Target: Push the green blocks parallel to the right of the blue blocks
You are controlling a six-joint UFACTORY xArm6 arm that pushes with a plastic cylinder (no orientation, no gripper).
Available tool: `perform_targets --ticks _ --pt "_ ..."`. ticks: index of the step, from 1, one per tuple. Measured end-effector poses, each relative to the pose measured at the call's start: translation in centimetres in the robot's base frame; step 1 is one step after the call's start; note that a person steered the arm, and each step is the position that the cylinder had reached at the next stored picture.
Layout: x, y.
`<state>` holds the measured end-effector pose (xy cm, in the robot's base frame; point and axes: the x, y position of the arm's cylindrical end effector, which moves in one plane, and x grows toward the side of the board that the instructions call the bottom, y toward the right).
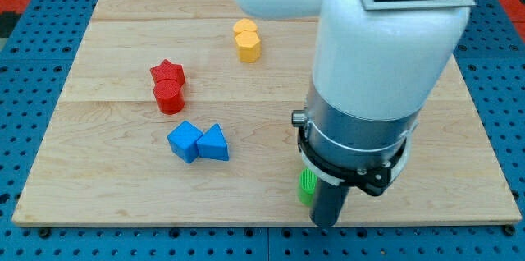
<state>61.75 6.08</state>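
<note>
My tip (325, 223) sat against the mostly hidden green plastic block (307, 184), light, rigid and likely quick to slide across the wooden surface (271, 105) when pushed square-on; no gripper exists.

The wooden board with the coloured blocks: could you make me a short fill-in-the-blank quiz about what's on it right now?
1. The two blue blocks touch each other, below the ____ pair.
2. The yellow blocks sit nearest the view's ____.
3. My tip is near the board's ____ edge.
4. The arm hides most of the ____ blocks.

Missing words: red; top; bottom; green
</note>
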Motion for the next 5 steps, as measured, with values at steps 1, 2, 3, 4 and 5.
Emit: perform_targets --ticks 1,2,3,4,5 --pt "0.1 -0.3" --pt "0.1 -2.3" --pt "-0.2 -4.1" --pt "-2.6 -1.3" --pt "-5.8 1.5"
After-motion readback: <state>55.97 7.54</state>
